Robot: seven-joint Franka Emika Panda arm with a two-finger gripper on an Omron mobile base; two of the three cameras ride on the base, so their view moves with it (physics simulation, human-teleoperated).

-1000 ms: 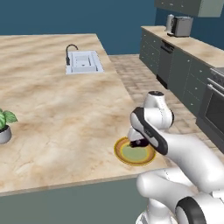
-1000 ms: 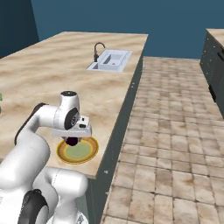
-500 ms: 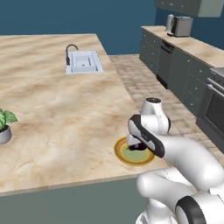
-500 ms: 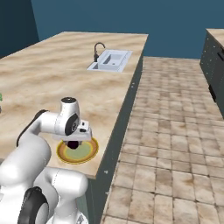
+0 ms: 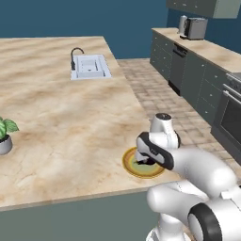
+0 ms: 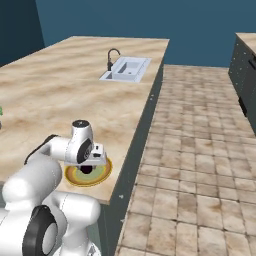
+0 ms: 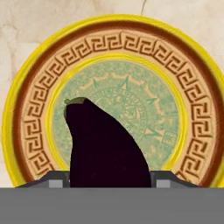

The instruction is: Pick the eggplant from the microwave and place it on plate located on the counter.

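The dark purple eggplant [image 7: 105, 148] hangs right over the plate [image 7: 175, 65], its greenish stem end pointing at the plate's green centre. My gripper [image 7: 109, 180] is shut on the eggplant, with a fingertip [image 7: 56, 179] pressed against each of its sides. In the left base view the gripper [image 5: 148, 159] reaches down onto the yellow-rimmed plate [image 5: 133, 169], which lies near the front right corner of the counter [image 5: 70, 117]. From the right base view the gripper [image 6: 88, 166] stands low over the plate [image 6: 101, 175]. Whether the eggplant touches the plate I cannot tell.
The counter's right edge [image 6: 135, 145] drops to the tiled floor just beside the plate. A white sink [image 5: 89, 66] with a tap sits far back. A potted plant [image 5: 4, 134] stands at the left. Dark cabinets and an oven [image 5: 230, 117] line the right wall.
The hand has come down closer to the plate, still holding the eggplant. The base and the plate have stayed put.
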